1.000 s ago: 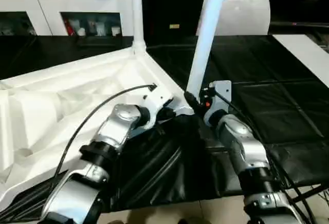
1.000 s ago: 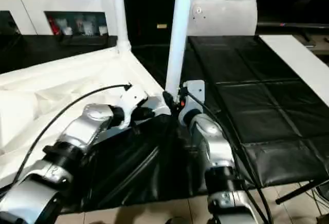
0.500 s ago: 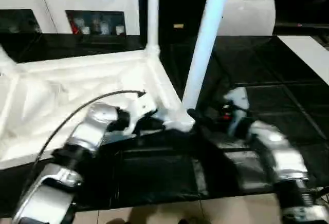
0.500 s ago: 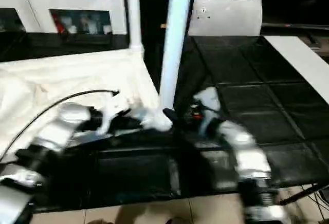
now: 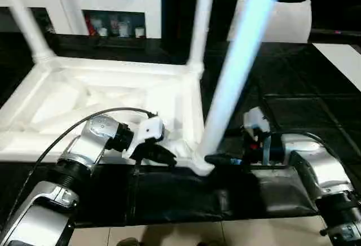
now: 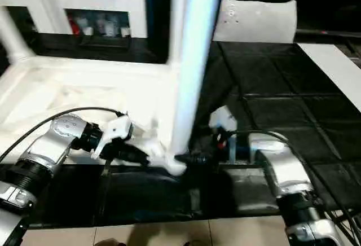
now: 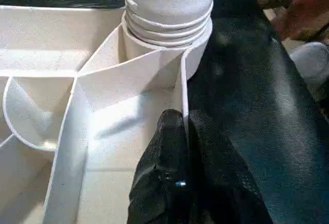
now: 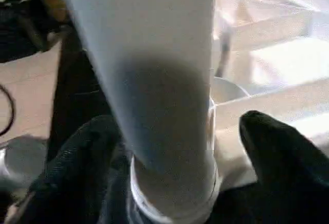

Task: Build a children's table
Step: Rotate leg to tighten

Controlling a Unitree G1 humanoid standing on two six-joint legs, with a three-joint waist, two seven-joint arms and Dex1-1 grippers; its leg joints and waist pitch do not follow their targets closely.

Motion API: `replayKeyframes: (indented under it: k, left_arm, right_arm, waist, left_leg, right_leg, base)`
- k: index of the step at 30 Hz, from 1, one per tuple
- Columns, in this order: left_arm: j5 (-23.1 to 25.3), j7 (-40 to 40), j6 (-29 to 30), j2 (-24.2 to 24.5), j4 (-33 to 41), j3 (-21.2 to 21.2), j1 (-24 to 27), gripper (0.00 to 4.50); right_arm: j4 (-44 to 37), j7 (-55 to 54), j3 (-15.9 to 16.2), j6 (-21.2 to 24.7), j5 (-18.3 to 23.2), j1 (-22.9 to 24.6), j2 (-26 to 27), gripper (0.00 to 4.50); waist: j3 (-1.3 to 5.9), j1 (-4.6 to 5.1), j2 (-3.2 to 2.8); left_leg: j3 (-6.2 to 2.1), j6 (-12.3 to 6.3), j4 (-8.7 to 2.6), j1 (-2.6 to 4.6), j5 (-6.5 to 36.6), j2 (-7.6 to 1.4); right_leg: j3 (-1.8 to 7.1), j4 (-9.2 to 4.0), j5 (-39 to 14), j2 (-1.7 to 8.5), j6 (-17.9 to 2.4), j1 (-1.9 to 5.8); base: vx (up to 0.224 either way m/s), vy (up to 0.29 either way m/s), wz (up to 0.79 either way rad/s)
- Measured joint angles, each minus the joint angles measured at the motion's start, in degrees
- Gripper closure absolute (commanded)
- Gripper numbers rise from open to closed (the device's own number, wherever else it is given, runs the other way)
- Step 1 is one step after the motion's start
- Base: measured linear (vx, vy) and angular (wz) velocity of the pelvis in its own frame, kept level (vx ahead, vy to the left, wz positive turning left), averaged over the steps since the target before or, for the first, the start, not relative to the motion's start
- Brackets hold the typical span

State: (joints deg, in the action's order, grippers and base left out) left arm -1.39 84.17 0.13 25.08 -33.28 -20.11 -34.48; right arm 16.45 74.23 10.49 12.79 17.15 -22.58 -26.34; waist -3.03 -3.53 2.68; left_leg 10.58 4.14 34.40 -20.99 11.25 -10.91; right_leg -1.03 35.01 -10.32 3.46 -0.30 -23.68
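The white tabletop (image 5: pixel 113 65) lies upside down on the black mat, ribs up. Three white legs stand in its corner sockets: the near-right leg (image 5: pixel 237 77), the far-right leg (image 5: pixel 202 14) and the far-left leg (image 5: pixel 25 23). My left gripper (image 5: pixel 166 157) is shut on the tabletop's thin rim wall (image 7: pixel 183 95), right beside the near-right socket, where that leg's ribbed base (image 7: pixel 169 23) sits. My right gripper (image 5: pixel 217 159) is open at the base of the same leg (image 8: pixel 154 70). One of its fingers (image 8: pixel 277 152) stands clear on one side, the other finger (image 8: pixel 87 157) close on the other side.
The black padded mat (image 5: pixel 293 88) stretches to the right and ends near my arms, with floor below. A white pillow-like block (image 5: pixel 282 20) stands at the back, a flat white strip (image 5: pixel 344 54) at the far right, and a white cabinet (image 5: pixel 113 3) behind the tabletop.
My right gripper has spread its fingers off the near-right leg, and its forearm now reaches in low from the right. The tabletop has swung, bringing in the far-left leg. My left gripper keeps its hold.
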Motion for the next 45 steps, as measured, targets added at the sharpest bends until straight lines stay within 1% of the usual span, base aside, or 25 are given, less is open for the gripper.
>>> replayKeyframes:
  k: [1,4,7,8,9,10,14,15,16,20,22,26,27,29,30,32,34,35,37,39,40,41,42,43,45]
  left_arm:
    - [0.01,0.10,-0.09,-0.01,0.00,-0.07,0.00,4.50]
    - [0.01,0.40,-0.38,0.10,0.00,-0.09,-0.04,4.50]
    - [0.03,0.50,-0.52,0.13,-0.01,-0.10,-0.06,4.50]
    - [0.03,0.52,-0.54,0.13,-0.01,-0.10,-0.05,4.50]
    - [0.04,0.55,-0.57,0.16,-0.01,-0.11,-0.05,4.50]
    - [0.05,0.58,-0.63,0.19,-0.02,-0.12,-0.06,4.50]
    - [0.07,1.06,-0.70,0.26,-0.01,-0.29,-0.06,4.50]
    - [0.07,1.28,-0.81,0.33,-0.01,-0.35,-0.06,4.50]
    - [0.07,1.31,-0.95,0.36,-0.01,-0.38,-0.06,4.50]
    - [0.09,1.64,-1.12,0.43,-0.01,-0.62,-0.06,4.50]
    - [0.17,1.63,-1.22,0.41,-0.02,-0.64,-0.06,4.50]
    - [0.35,0.97,-1.21,0.00,-0.03,-0.49,-0.07,4.50]
    - [0.36,0.50,-1.21,-0.14,-0.05,-0.47,-0.06,4.50]
    - [0.64,-0.71,-0.78,-0.94,-0.13,-0.47,-0.07,4.50]
    - [0.88,-1.42,-0.33,-1.16,-0.27,-0.41,-0.08,4.50]
    - [1.16,-4.59,1.74,-2.52,-1.14,0.73,-0.10,4.50]
    - [1.92,-10.79,4.72,-3.90,-1.92,2.73,-0.32,4.50]
    - [2.35,-13.12,5.93,-4.58,-2.31,3.49,-0.57,4.50]
    - [2.86,-17.90,8.51,-6.63,-2.93,4.22,-1.25,4.50]
    - [3.49,-24.32,11.71,-9.58,-3.56,5.11,-2.06,4.50]
    - [3.53,-26.51,12.94,-10.58,-3.85,5.37,-2.47,4.50]
    - [3.56,-28.34,13.88,-11.52,-4.07,5.70,-2.74,4.50]
    - [3.65,-30.47,14.94,-12.52,-4.18,5.82,-3.08,4.50]
    - [4.04,-33.31,15.87,-13.91,-4.65,6.52,-3.43,4.50]
    - [5.15,-38.95,17.44,-16.95,-5.86,7.77,-4.61,4.50]
  right_arm:
    - [0.02,0.21,0.22,-0.06,-0.02,-0.13,-0.11,0.65]
    - [0.39,2.47,1.41,-0.50,-0.04,-0.23,-0.47,0.94]
    - [0.67,3.93,2.00,-0.59,-0.10,-0.23,-0.48,1.21]
    - [0.69,3.95,2.00,-0.61,-0.17,-0.25,-0.48,1.21]
    - [0.73,4.00,2.00,-0.71,-0.32,-0.36,-0.49,1.31]
    - [1.08,4.19,2.03,-0.75,-0.49,-0.67,-0.49,1.51]
    - [2.00,4.94,2.42,-0.83,-0.58,-1.48,-0.60,1.65]
    - [2.00,5.12,2.48,-0.83,-0.58,-1.48,-0.61,1.88]
    - [2.00,5.20,2.52,-0.83,-0.58,-1.48,-0.61,2.00]
    - [2.04,5.24,2.52,-0.83,-0.76,-1.48,-0.61,2.19]
    - [2.04,5.29,2.52,-0.83,-0.79,-1.46,-0.61,2.40]
    - [1.66,4.93,2.23,-0.73,-0.77,-0.94,-0.64,2.50]
    - [1.34,4.63,1.67,-0.61,-0.64,-0.16,-0.61,2.50]
    - [0.33,3.21,1.18,0.46,-0.62,0.75,-0.43,2.53]
    - [0.05,2.04,1.07,0.92,-0.68,1.20,-0.13,2.53]
    - [-0.58,-2.67,-0.34,1.33,-1.30,2.52,1.66,2.54]
    - [0.11,-12.09,-2.40,1.73,-3.34,2.60,5.57,2.55]
    - [0.55,-16.16,-3.24,1.86,-4.01,2.47,7.46,2.55]
    - [1.83,-23.45,-4.98,2.96,-4.52,1.73,10.46,2.56]
    - [3.63,-31.62,-7.59,4.70,-5.48,0.29,14.47,2.56]
    - [4.22,-34.68,-8.14,5.29,-5.92,-0.47,15.68,2.56]
    - [4.59,-37.19,-8.65,5.77,-6.14,-0.97,16.61,2.56]
    - [5.07,-40.01,-9.21,6.14,-6.34,-1.57,17.60,2.57]
    - [5.93,-43.77,-10.53,6.92,-6.67,-2.44,19.64,2.57]
    - [7.89,-52.03,-12.30,7.08,-8.55,-4.83,23.17,2.57]
  waist:
    - [0.01,-0.06,0.04]
    - [0.01,-0.10,0.19]
    - [0.00,-0.09,0.20]
    - [0.00,-0.10,0.20]
    - [0.00,-0.10,0.21]
    - [0.01,-0.08,0.21]
    - [0.01,-0.19,0.24]
    - [0.01,-0.24,0.24]
    - [0.01,-0.25,0.24]
    - [0.01,-0.40,0.24]
    - [0.01,-0.47,0.24]
    - [0.02,-0.77,0.23]
    - [0.02,-1.10,0.24]
    - [0.02,-1.38,0.21]
    - [0.03,-1.38,0.21]
    - [0.03,-1.35,0.19]
    - [0.04,-0.31,0.18]
    - [0.04,0.38,0.17]
    - [0.03,1.70,0.13]
    - [0.01,2.59,0.00]
    - [-0.01,3.03,-0.11]
    - [0.00,3.35,-0.18]
    - [-0.01,3.54,-0.22]
    - [-0.01,3.69,-0.24]
    - [-0.06,4.07,-0.31]
  left_leg:
    - [0.00,0.00,0.00,0.00,0.00,0.00]
    - [0.00,0.00,0.00,0.00,0.00,-0.02]
    - [0.00,0.00,-0.01,-0.01,0.00,-0.03]
    - [0.00,0.00,-0.01,-0.01,0.00,-0.03]
    - [0.00,0.00,-0.01,0.00,0.00,-0.03]
    - [0.00,0.00,0.00,0.00,0.00,-0.04]
    - [0.00,0.00,0.00,0.00,0.00,-0.04]
    - [0.00,0.00,0.00,-0.01,0.00,-0.04]
    - [0.00,0.00,0.00,0.00,0.00,-0.04]
    - [0.00,0.00,0.02,0.01,0.00,-0.04]
    - [-0.01,0.00,0.03,0.01,0.00,-0.04]
    - [0.00,0.00,0.02,0.04,0.00,-0.04]
    - [-0.01,0.00,0.03,0.12,0.00,-0.04]
    - [0.00,0.01,0.02,0.29,0.00,-0.04]
    - [0.01,0.01,0.02,0.55,0.00,-0.04]
    - [0.01,0.02,0.00,0.97,0.01,-0.01]
    - [-0.02,0.03,0.00,1.03,0.01,0.01]
    - [-0.02,0.03,0.02,1.00,0.01,0.04]
    - [-0.04,0.02,0.04,0.92,0.00,0.12]
    - [-0.14,0.02,0.02,0.84,0.01,0.13]
    - [-0.22,0.01,0.01,0.74,0.01,0.14]
    - [-0.36,0.01,-0.03,0.63,0.01,0.20]
    - [-0.42,0.00,-0.03,0.55,0.00,0.21]
    - [-0.43,0.00,-0.05,0.55,0.00,0.21]
    - [-0.43,-0.02,-0.06,0.38,-0.01,0.32]
  right_leg:
    - [0.00,0.00,0.00,0.00,0.00,0.01]
    - [-0.02,0.01,0.00,-0.01,0.00,0.01]
    - [-0.04,0.02,0.00,-0.01,0.00,0.00]
    - [-0.04,0.02,0.00,-0.01,0.00,0.00]
    - [-0.04,0.02,0.00,-0.01,0.00,0.00]
    - [-0.04,0.02,0.00,-0.01,0.00,0.00]
    - [-0.06,0.03,0.00,-0.01,0.00,0.00]
    - [-0.06,0.03,0.00,-0.01,0.00,0.00]
    - [-0.06,0.03,0.00,-0.01,0.00,0.01]
    - [-0.06,0.04,0.00,-0.01,0.00,0.02]
    - [-0.06,0.04,0.00,-0.01,0.00,0.02]
    - [-0.06,0.04,0.00,-0.01,0.00,0.05]
    - [-0.06,0.04,0.00,-0.01,0.00,0.15]
    - [-0.06,0.02,0.00,0.00,0.00,0.30]
    - [-0.05,0.03,0.00,0.00,0.00,0.51]
    - [-0.02,0.00,-0.21,0.02,0.34,0.87]
    - [-0.02,-0.05,-0.25,0.01,0.41,0.85]
    - [-0.01,-0.07,-0.26,0.02,0.43,0.77]
    - [-0.03,-0.27,-0.28,0.08,0.46,0.66]
    - [-0.17,-0.67,-0.28,0.08,0.46,0.65]
    - [-0.30,-0.94,-0.28,0.09,0.46,0.62]
    - [-0.52,-1.19,-0.28,0.19,0.46,0.62]
    - [-0.94,-1.37,-0.27,0.43,0.45,0.60]
    - [-1.34,-1.50,-0.27,0.71,0.45,0.63]
    - [-1.56,-1.71,-0.27,0.93,0.44,0.53]
  base:
    - [0.000,0.000,0.00]
    - [0.000,0.000,0.00]
    - [0.000,0.000,0.00]
    - [0.000,0.000,0.00]
    - [0.000,0.000,0.00]
    - [0.000,0.000,0.00]
    - [0.000,0.000,0.00]
    - [0.000,0.000,0.00]
    - [0.000,0.000,0.00]
    - [0.000,0.000,0.00]
    - [0.000,0.000,0.00]
    - [0.000,0.000,0.00]
    - [0.000,0.000,0.00]
    - [0.000,0.000,0.00]
    - [0.000,0.000,0.00]
    - [0.000,0.000,0.00]
    - [-0.030,0.001,-0.03]
    - [-0.065,0.009,-0.07]
    - [-0.061,0.014,-0.07]
    - [0.000,0.000,0.00]
    - [0.000,0.000,0.00]
    - [0.000,0.000,0.00]
    - [0.000,0.000,0.00]
    - [0.000,0.000,0.00]
    - [0.000,0.000,0.00]
